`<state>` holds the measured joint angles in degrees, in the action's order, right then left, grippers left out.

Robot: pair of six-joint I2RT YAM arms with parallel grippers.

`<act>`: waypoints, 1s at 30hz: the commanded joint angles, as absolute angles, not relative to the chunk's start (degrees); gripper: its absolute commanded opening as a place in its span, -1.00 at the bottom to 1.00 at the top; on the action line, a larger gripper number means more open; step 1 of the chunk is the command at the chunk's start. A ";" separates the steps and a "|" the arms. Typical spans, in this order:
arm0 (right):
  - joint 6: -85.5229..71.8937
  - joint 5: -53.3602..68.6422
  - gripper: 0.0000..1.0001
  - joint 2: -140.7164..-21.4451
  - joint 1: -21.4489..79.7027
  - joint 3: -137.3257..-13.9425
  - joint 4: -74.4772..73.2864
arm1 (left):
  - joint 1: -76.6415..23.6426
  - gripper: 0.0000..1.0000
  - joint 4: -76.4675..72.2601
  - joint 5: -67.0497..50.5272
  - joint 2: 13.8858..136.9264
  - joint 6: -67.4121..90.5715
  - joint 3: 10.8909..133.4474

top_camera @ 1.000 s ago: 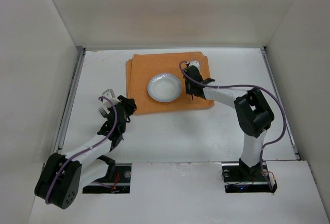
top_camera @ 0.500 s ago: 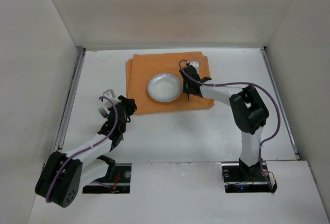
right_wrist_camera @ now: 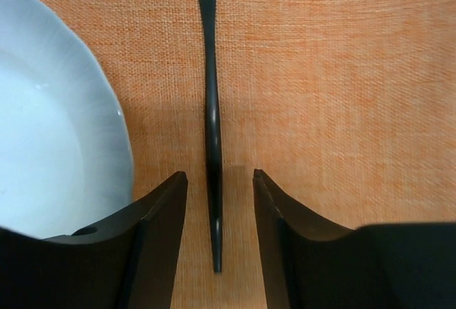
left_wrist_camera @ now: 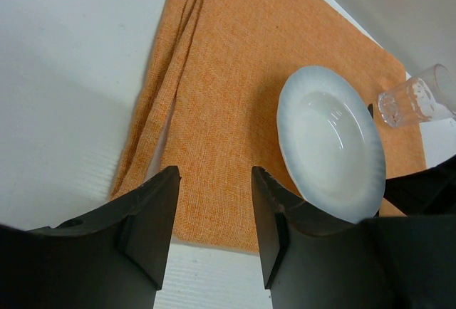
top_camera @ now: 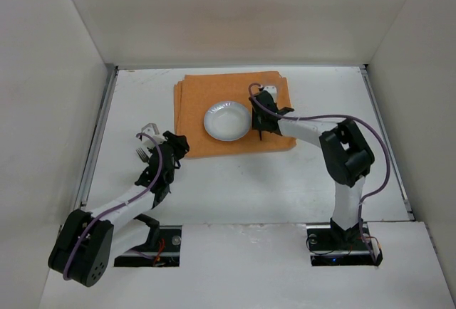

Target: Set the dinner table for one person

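Observation:
The dinner table (top_camera: 320, 181) is a white tabletop with an orange placemat (top_camera: 192, 102) at its far middle. A white plate (top_camera: 227, 120) sits on the mat, and a clear glass (top_camera: 269, 90) stands behind it to the right. My right gripper (top_camera: 262, 113) hovers low over the mat just right of the plate. In the right wrist view it (right_wrist_camera: 219, 181) is open, and a slim black utensil (right_wrist_camera: 211, 110) lies flat on the mat between the jaws, touching neither. My left gripper (left_wrist_camera: 214, 181) is open and empty over the mat's near left edge.
A metal fork (top_camera: 142, 154) lies on the white top left of my left gripper (top_camera: 177, 145). White walls close the table on three sides. The plate's rim (right_wrist_camera: 117, 131) lies close to the right gripper's left finger.
My right gripper has opened and let go of the black utensil, which now rests on the placemat. The left jaws have spread slightly; that arm stays put.

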<state>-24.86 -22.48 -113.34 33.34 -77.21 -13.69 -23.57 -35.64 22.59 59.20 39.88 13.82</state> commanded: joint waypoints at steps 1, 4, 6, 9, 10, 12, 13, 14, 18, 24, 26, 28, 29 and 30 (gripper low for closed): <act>-23.82 -23.29 -0.02 -104.35 33.18 -75.51 -10.99 | -22.98 -0.14 -36.92 24.86 57.83 39.55 13.97; -23.46 -24.34 -0.01 -96.88 33.18 -69.46 -7.75 | -22.63 -0.12 -32.89 26.98 58.01 39.55 15.20; -24.78 -24.52 -0.14 -90.82 32.65 -63.05 -3.54 | -22.54 -0.12 -26.75 27.77 56.70 39.90 17.04; -27.50 -24.26 -0.60 -81.50 32.83 -51.46 5.77 | -22.37 -0.16 -16.12 29.17 53.98 40.51 19.33; -28.55 -23.82 -0.70 -79.04 32.83 -47.85 8.50 | -22.02 -0.19 -12.69 29.53 53.18 40.87 19.94; -30.31 -22.59 -0.75 -75.43 33.17 -42.39 12.64 | -20.44 -0.31 -2.86 29.71 50.90 42.01 21.88; -31.37 -21.72 -0.75 -74.19 33.53 -40.19 14.14 | -19.91 -0.34 0.67 29.71 50.19 42.53 22.58; -32.07 -21.10 -0.74 -73.57 33.88 -38.69 15.19 | -19.12 -0.36 4.79 29.97 49.32 43.24 23.28; -34.54 -19.08 -0.60 -72.95 34.93 -33.40 21.35 | -16.40 -0.38 16.67 30.85 48.86 46.57 24.87; -34.98 -15.03 -0.57 -71.90 34.85 -32.35 22.59 | -15.60 -0.37 22.32 30.32 56.06 49.92 26.10; -35.07 -14.59 -0.57 -71.81 34.59 -32.08 22.59 | -16.39 -0.35 22.41 30.32 58.53 51.23 26.19; -35.16 -14.50 -0.55 -72.42 34.76 -32.25 22.59 | -16.91 -0.34 21.80 30.15 59.67 51.76 26.10; -35.07 -14.41 -0.55 -72.77 34.76 -32.43 22.59 | -17.09 -0.34 21.71 30.23 60.20 51.77 26.10; -35.07 -14.24 -0.54 -73.03 34.85 -32.52 22.59 | -17.09 -0.34 21.45 30.41 60.55 51.77 26.10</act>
